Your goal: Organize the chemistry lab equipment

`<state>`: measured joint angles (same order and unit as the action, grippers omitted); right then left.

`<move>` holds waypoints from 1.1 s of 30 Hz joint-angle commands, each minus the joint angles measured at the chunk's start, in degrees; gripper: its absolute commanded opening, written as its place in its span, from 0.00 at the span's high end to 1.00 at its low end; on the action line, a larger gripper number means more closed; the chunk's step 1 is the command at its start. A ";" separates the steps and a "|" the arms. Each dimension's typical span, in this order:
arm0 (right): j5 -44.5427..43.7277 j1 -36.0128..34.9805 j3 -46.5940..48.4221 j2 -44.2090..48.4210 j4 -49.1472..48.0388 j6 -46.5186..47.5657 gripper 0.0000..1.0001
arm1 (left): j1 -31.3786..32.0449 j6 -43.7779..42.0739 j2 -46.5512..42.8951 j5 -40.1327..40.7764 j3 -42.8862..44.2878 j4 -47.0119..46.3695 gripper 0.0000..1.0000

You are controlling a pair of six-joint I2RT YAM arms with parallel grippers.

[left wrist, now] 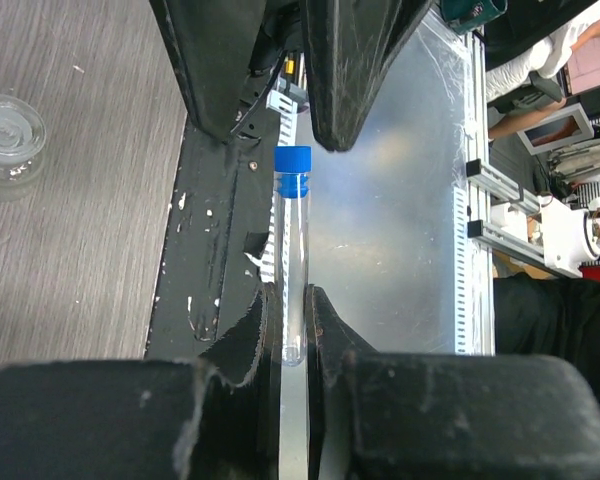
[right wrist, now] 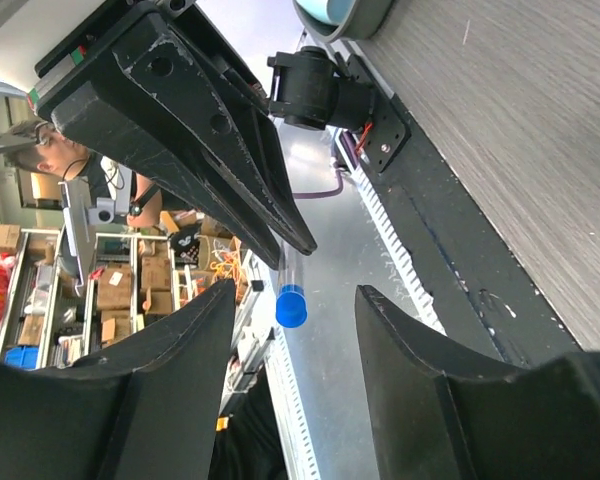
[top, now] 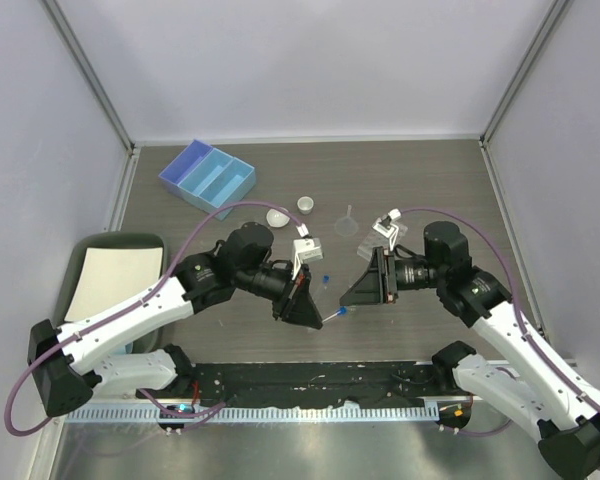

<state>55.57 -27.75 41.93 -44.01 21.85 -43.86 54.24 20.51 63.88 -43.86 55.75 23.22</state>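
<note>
The left fingers (left wrist: 340, 345) pinch the base of a clear blue-capped test tube (left wrist: 293, 250), seemingly empty, above the near edge of the table (top: 430, 190). The right fingers (right wrist: 195, 345), half open, straddle its cap without touching. Sorting looks barely begun: two white ceramic dishes (top: 277, 216) and a clear funnel (top: 348, 222) lie loose farther out; the far-left pale-blue compartment tray (top: 207, 177) appears empty.

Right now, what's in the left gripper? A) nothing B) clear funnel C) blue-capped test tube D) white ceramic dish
C: in the left wrist view the left gripper is shut on the lower end of the blue-capped test tube, with the cap end sticking out past its fingers.
</note>
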 commanded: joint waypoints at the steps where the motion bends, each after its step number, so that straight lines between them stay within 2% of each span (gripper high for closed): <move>1: -0.81 -3.53 2.54 -1.25 -4.61 -2.63 0.45 | -0.89 -0.83 -0.24 -1.85 -0.11 -3.10 1.00; 6: -4.15 -8.37 2.37 -2.66 -6.99 -3.78 0.50 | -2.20 -1.00 -0.42 -2.37 -0.20 -3.10 1.00; 13: -6.70 -11.54 3.59 -4.07 -7.17 -3.34 0.69 | -2.47 -0.83 -0.51 -3.08 -0.20 -3.27 1.00; 21: -7.76 -11.72 4.74 -4.94 -6.55 -1.59 0.72 | -2.56 -0.56 -0.77 -3.69 -0.64 -3.45 1.00; 25: -8.63 -11.80 6.23 -6.00 -4.27 0.43 0.88 | -2.56 -0.47 -1.04 -3.69 -0.81 -3.19 1.00; 27: -9.69 -11.80 6.93 -6.70 -2.44 1.49 0.99 | -2.47 -0.47 -1.30 -2.73 -0.73 -2.92 0.94; 30: -11.00 -11.80 9.65 -8.10 0.46 4.04 0.99 | -2.56 -0.83 -1.91 -0.63 -0.64 -1.61 0.79; 31: -11.62 -11.80 10.44 -8.46 1.44 5.61 0.99 | -2.56 -1.00 -2.26 0.08 -0.55 -1.17 0.67; 33: -13.29 -11.80 12.46 -9.34 5.46 7.90 0.99 | -2.73 -1.00 -3.23 3.23 -0.38 -0.29 0.50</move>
<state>45.91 -39.40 48.45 -52.31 23.70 -41.28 51.59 20.18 63.09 -44.47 55.31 22.22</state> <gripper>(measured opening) 0.213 0.368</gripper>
